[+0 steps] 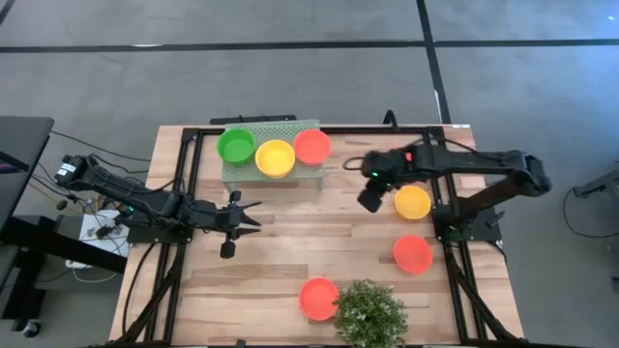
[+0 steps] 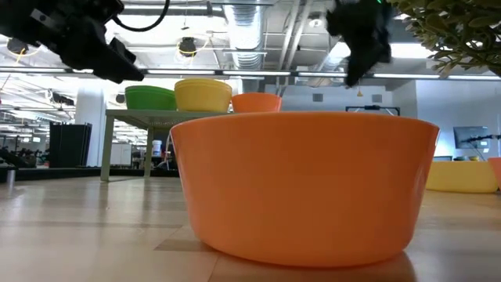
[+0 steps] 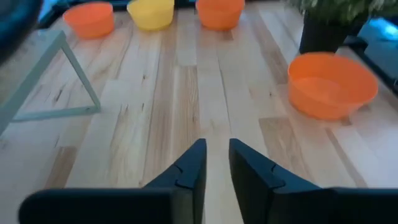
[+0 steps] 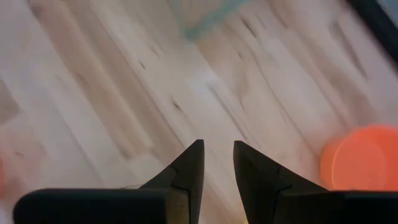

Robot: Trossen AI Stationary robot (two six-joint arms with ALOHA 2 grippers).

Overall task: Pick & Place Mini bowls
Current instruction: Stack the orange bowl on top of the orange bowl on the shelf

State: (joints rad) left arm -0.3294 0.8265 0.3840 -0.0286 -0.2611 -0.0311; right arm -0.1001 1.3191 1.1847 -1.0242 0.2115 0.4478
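Three mini bowls sit on the pale green stand (image 1: pixel 271 172) at the table's far side: green (image 1: pixel 236 146), yellow (image 1: pixel 275 158), red-orange (image 1: pixel 311 146). On the wood rest a yellow bowl (image 1: pixel 412 202) and three red-orange bowls, two on the right (image 1: pixel 413 253) and one near the front edge (image 1: pixel 318 298). My left gripper (image 1: pixel 230 232) hovers left of centre, slightly open and empty (image 3: pixel 216 163). My right gripper (image 1: pixel 370 197) hangs in the air just left of the yellow bowl, also slightly open and empty (image 4: pixel 217 163). Its wrist view shows a red-orange bowl (image 4: pixel 360 165) on the table below.
A bushy potted plant (image 1: pixel 368 314) stands at the near edge beside the front red-orange bowl (image 2: pixel 305 188). The stand's slanted leg (image 3: pixel 68 81) rests on the wood. Bare wood lies in the table's middle between the two grippers. A black frame runs along the table's sides.
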